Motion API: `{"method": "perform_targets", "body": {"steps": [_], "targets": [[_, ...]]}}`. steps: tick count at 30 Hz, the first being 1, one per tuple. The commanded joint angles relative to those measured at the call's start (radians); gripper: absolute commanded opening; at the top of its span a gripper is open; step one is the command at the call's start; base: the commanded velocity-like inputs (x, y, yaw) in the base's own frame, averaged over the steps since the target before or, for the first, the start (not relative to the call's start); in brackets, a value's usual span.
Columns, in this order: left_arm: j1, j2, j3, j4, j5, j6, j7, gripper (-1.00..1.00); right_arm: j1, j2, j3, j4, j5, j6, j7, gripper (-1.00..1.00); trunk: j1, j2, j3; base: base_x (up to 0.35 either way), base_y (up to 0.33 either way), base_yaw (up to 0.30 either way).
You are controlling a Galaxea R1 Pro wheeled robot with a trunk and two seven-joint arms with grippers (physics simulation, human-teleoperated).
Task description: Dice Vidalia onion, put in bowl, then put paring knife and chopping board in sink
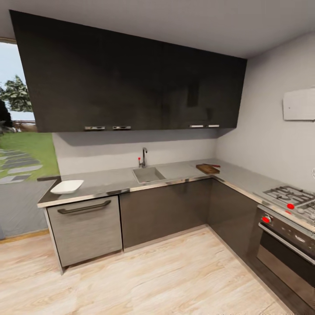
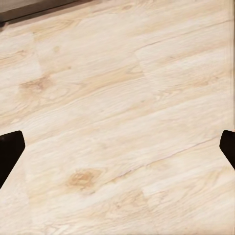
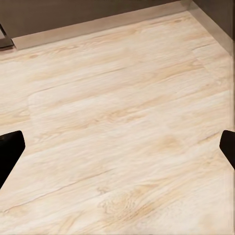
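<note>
From across the kitchen, the head view takes in the grey countertop [image 1: 109,181] under glossy black upper cabinets [image 1: 131,78]. The steel sink [image 1: 148,174] sits mid-counter with its chrome faucet [image 1: 143,157] behind it; the onion inside is hidden. The dark brown chopping board [image 1: 207,168] lies near the corner, too far off to make out the knife. The white bowl [image 1: 67,187] rests at the counter's left end. My left gripper [image 2: 117,152] and right gripper [image 3: 117,152] both hang open over pale wooden floor, dark fingertips [image 2: 10,149] [image 3: 10,149] wide apart.
A dishwasher front [image 1: 85,229] sits below the bowl. A stove with red knobs [image 1: 288,203] and an oven [image 1: 284,253] line the right wall. Pale wood floor [image 1: 153,275] stretches between me and the cabinets. A window [image 1: 19,127] is at the left.
</note>
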Motion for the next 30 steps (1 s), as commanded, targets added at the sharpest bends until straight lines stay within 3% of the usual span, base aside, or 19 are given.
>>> {"method": "perform_targets", "body": {"steps": [1,15,30], "targets": [[0.000,0.000,0.001,0.000,0.001,-0.002,0.001,1.00,0.000,0.000,0.000,0.001,0.000,-0.003,0.000,1.00,0.000,0.000,0.001,0.032,0.000,-0.155],[0.000,0.000,0.000,0.000,0.001,-0.004,-0.001,1.00,0.000,0.000,0.000,0.001,0.000,-0.003,0.000,1.00,0.000,0.000,0.010,0.220,0.048,-0.127],[0.000,0.000,0.001,0.001,0.001,-0.004,-0.001,1.00,0.000,0.000,0.001,0.001,0.000,-0.002,0.000,1.00,0.000,0.000,0.010,0.020,0.005,-0.004]]}}
